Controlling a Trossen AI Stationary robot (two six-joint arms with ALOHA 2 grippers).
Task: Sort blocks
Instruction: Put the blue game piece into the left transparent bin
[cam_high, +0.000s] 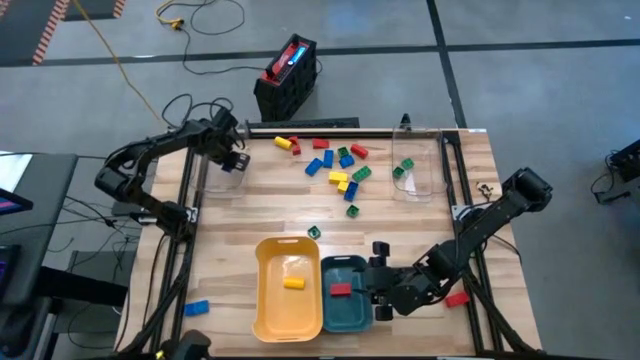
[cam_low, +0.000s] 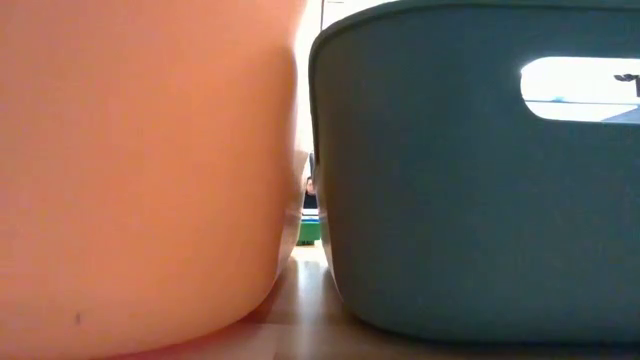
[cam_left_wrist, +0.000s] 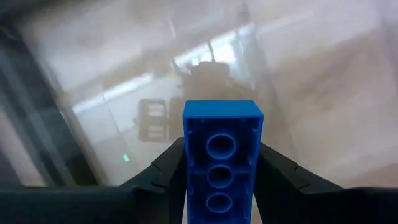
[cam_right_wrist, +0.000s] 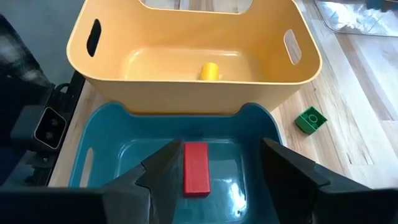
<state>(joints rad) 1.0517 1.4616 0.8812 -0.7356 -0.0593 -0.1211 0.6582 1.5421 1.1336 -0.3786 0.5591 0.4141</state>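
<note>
The left tool (cam_left_wrist: 221, 171) is gripping a blue block (cam_left_wrist: 222, 155) over a clear container (cam_high: 222, 172); the right tool (cam_right_wrist: 214, 168) is hanging wide above the teal tray (cam_right_wrist: 102, 149), where a red block (cam_right_wrist: 196, 168) is lying.

Left hand (cam_high: 232, 158) clamped, far-left; right hand (cam_high: 380, 288) agape, near edge.

Bare wood lies open on the table (cam_high: 420, 235) between the block pile (cam_high: 338, 165) and the trays. The yellow tray (cam_high: 272, 310) and teal tray (cam_high: 352, 316) stand touching (no gap between them), and a green block (cam_high: 314, 232) sits just beyond them.
</note>
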